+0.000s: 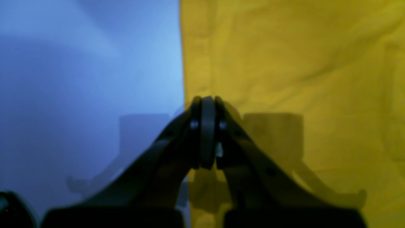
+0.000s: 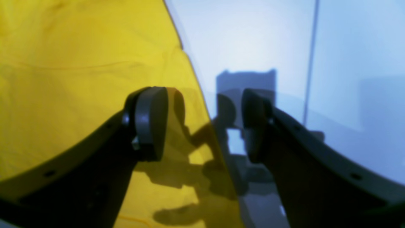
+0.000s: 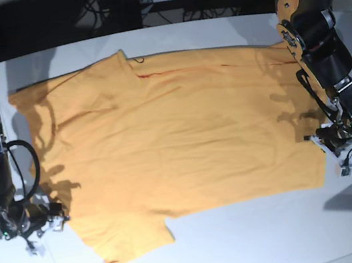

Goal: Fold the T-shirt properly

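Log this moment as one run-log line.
T-shirt: spread flat on table, unfolded | left gripper: jaws shut at shirt edge, hold unclear | right gripper: jaws open astride shirt edge

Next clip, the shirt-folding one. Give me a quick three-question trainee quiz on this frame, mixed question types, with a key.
1. True or false: the T-shirt is already folded in half on the table.
2. Which gripper has its jaws apart? A) the left gripper B) the right gripper C) both
3. Fill in: the right gripper's jaws straddle the shirt's ____, one jaw over fabric and one over bare table.

Key
1. False: it lies spread flat, both sleeves out.
2. B: the left gripper is shut at the shirt's edge; the frames do not show whether fabric is pinched.
3. Edge.
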`<state>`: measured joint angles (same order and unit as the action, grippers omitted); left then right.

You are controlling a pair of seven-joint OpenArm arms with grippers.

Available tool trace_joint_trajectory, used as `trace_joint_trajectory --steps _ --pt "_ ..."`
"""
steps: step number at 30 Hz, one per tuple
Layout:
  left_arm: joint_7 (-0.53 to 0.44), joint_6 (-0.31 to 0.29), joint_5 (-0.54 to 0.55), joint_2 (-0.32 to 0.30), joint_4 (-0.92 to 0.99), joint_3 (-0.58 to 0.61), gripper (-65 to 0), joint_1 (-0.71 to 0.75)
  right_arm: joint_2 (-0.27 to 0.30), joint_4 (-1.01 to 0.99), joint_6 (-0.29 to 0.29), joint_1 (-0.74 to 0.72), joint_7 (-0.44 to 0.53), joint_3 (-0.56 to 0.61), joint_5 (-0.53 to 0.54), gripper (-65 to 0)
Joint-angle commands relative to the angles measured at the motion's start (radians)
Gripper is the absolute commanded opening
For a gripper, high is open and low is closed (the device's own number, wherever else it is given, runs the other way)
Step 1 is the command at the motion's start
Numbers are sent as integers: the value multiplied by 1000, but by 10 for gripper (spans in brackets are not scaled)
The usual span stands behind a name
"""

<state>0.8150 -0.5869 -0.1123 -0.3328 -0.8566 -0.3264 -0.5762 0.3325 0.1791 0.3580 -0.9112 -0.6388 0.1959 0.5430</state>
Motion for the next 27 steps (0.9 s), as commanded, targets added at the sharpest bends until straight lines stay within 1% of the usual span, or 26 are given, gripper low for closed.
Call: trace_joint_trajectory --steps 1,8,10,12,20,24,27 --pt "-16 0 4 -18 -20 -3 -650 -29 7 -5 8 -30 -5 -2 4 -292" --pt "-16 0 4 -22 -19 -1 -650 -29 7 -10 14 -46 -22 -3 7 -292" --pt "-16 0 4 -22 -19 2 -650 -29 3 -5 49 -46 -52 -8 9 -292" --pt "-16 0 4 -21 -17 2 -650 -29 -14 -5 82 -46 -66 -8 9 -292" --pt "-16 0 4 -22 -20 2 -650 -29 -36 -5 92 -46 -68 -3 9 -293" --pt "-16 0 4 -24 -20 2 -650 -29 -42 -3 161 -47 -86 0 9 -293" --pt "-16 0 4 -22 -20 2 -650 -29 -42 -3 169 -47 -86 0 6 -295"
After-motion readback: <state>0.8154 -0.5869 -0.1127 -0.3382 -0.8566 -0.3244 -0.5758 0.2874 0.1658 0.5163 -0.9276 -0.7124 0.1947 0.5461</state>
